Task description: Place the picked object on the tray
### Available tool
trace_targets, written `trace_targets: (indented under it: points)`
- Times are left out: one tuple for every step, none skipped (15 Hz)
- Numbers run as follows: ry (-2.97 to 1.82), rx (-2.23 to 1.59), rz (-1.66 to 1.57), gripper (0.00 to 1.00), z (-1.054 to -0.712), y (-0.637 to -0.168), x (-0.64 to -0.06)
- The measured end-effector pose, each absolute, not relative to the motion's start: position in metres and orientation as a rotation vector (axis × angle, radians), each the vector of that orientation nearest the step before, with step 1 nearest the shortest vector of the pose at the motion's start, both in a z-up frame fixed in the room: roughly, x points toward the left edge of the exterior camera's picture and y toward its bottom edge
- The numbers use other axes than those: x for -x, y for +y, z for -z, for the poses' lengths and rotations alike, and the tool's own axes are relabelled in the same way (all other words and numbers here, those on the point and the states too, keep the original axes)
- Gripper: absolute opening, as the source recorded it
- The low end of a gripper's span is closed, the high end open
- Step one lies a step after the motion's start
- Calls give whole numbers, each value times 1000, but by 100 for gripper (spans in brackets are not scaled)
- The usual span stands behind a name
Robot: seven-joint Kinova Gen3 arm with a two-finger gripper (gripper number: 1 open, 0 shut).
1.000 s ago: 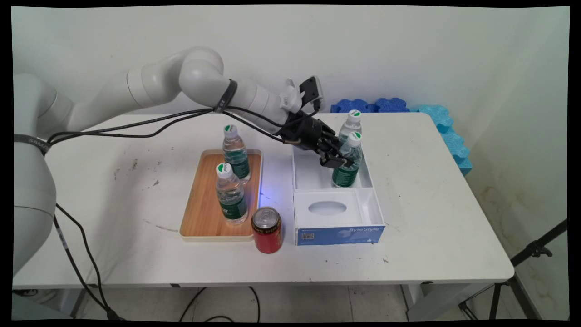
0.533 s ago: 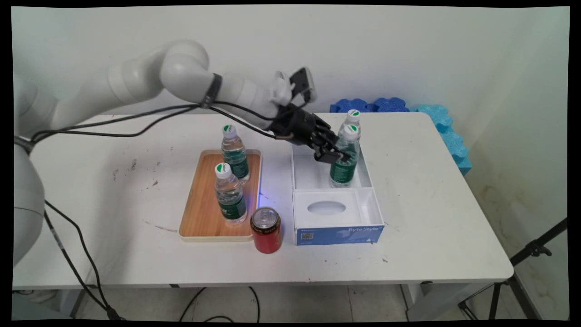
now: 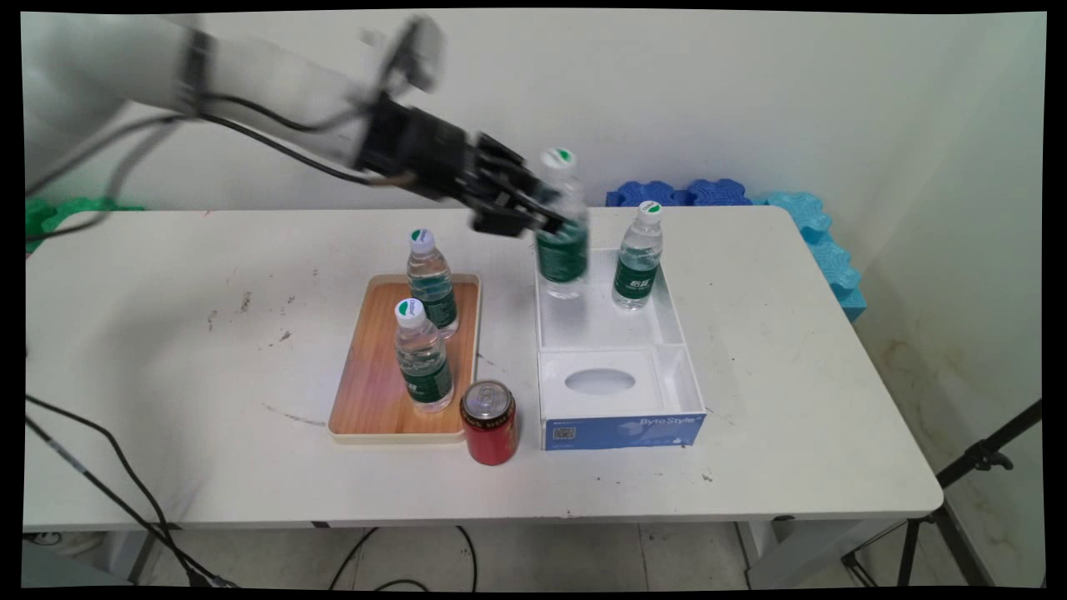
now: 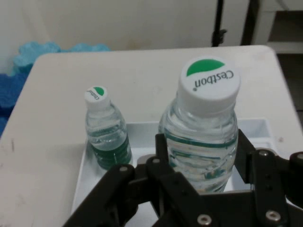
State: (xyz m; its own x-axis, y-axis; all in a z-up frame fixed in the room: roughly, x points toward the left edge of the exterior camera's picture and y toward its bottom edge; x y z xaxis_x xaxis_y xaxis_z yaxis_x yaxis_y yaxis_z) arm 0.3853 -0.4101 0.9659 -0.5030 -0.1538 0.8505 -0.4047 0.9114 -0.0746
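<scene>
Change: since the earlier frame the pincer (image 3: 533, 218) has gone up and toward the left of the frame, taking the held bottle (image 3: 563, 225) out of the white box (image 3: 618, 350); before, this bottle stood inside the box's far compartment.
Pincer: closed around the held bottle (image 4: 203, 137) at its clear upper body, one finger (image 4: 163, 151) on each side; the bottle hangs upright in the air above the box's far left corner.
Surface: white table (image 3: 792, 375) with small dark marks, a white wall behind; blue foam pieces (image 3: 800, 225) lie beyond the table's far right corner.
Box: its far compartment holds one standing bottle (image 3: 638, 258) near the right wall; the near compartment has a white insert with an oval opening.
Tray: wooden tray (image 3: 375, 392), centre left, carries two upright bottles, far bottle (image 3: 432, 282) and near bottle (image 3: 423, 354).
Can: red can (image 3: 490, 421) stands just beside the tray's near right corner, between tray and box.
Open room: the table's right part and near edge are bare.
</scene>
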Motion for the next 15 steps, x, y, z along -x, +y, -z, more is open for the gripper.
trace_targets:
  points:
    - [-2095, -378, -326, 0, -977, -399, -404]
    - [-2094, -359, -326, 0, -987, -388, -425]
    - [-2096, -340, -324, 0, -995, -378, -442]
    - [-2098, -323, -322, 0, -1002, -368, -463]
    - [-2102, -309, -320, 0, -1008, -358, -484]
    - [-2104, -300, -318, 0, -1013, -350, -500]
    - [-2107, -292, -317, 0, -1017, -343, -516]
    - [-2112, -281, -317, 0, -1022, -334, -535]
    - [-2117, -276, -317, 0, -1026, -329, -548]
    - [-2120, -275, -317, 0, -1027, -325, -557]
    - [-2126, -271, -317, 0, -1030, -319, -569]
    - [-2132, -269, -317, 0, -1032, -314, -580]
    - [-2140, -268, -318, 0, -1033, -309, -592]
    - [-2150, -270, -317, 0, -1033, -304, -604]
    - [-2158, -272, -317, 0, -1032, -299, -613]
